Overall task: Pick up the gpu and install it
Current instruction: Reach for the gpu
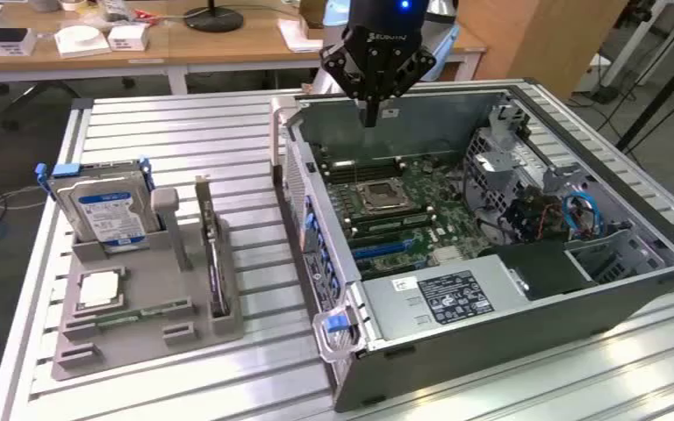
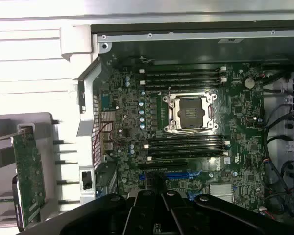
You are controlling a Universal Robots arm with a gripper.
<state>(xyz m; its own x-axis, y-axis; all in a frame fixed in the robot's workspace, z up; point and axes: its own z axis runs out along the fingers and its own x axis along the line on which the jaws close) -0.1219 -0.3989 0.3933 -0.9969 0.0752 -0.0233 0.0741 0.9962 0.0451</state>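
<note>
Gpu stands untouched in its holder beside the case; my gripper, closed and empty, hangs above the case. Pickup isn't begun; it needs my jaws opened.

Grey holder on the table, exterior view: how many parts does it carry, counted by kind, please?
hard drive: 1
gpu: 1
memory stick: 1
pale square chip: 1
Total: 4 parts in the grey holder
</note>
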